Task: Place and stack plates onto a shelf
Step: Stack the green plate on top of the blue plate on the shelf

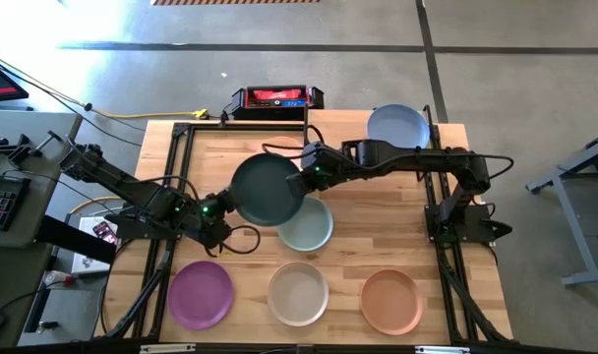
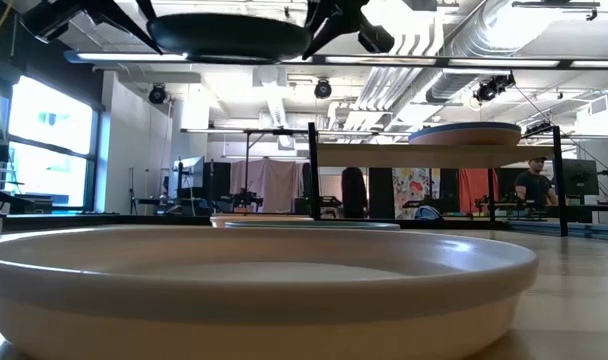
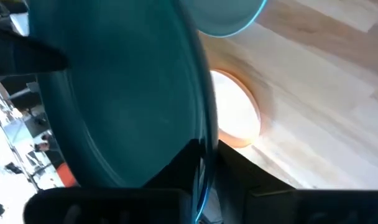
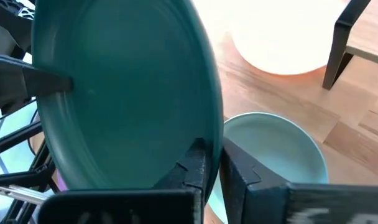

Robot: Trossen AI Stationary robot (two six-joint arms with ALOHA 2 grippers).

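High view: both jaws pinch the dark green plate [image 1: 268,189] mid-handover; next, left jaws [image 1: 223,208] release, right jaws [image 1: 306,174] carry it shelfward.

dark green plate [image 1: 268,190] on black grippers, pale teal plate [image 1: 312,229], purple plate [image 1: 200,294], off-white plate [image 1: 298,293], peach plate [image 1: 391,301], blue-grey plate [image 1: 397,126], light-wood shelf [image 2: 454,154], black legs, red-and-black box [image 1: 276,98]

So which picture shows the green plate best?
The high view: the whole green plate shows, held between both grippers. The wrist views show only part of it up close. The low view shows just its dark underside.
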